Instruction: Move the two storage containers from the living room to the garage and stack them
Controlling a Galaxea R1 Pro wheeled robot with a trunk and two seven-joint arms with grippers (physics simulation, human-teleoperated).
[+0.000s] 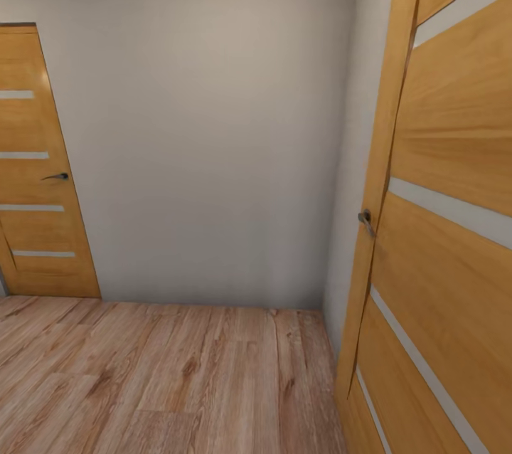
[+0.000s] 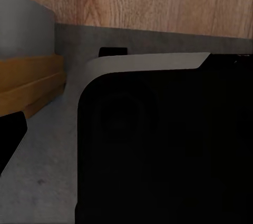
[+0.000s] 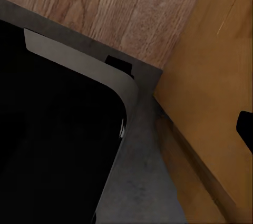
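**Robot at a doorway to a hallway, no bins in sight**

The head camera looks over light wood plank flooring toward a plain pale wall. A closed wooden door with pale inset strips and a dark lever handle stands at the left. A second door of the same make stands open close at the right, its handle near the edge.

The wrist cameras look down past the robot's dark body and its pale grey edge to plank flooring and orange door wood. A black shape at the edge of the left wrist view may be a fingertip, but how far either gripper stands open, and whether either has hold of anything, cannot be told from these pictures.

Neither orange-red container is seen here, so their whereabouts cannot be told. The grey floor under the robot suggests it is at the garage doorway. By this evidence, the delivery and the stacking cannot be judged.
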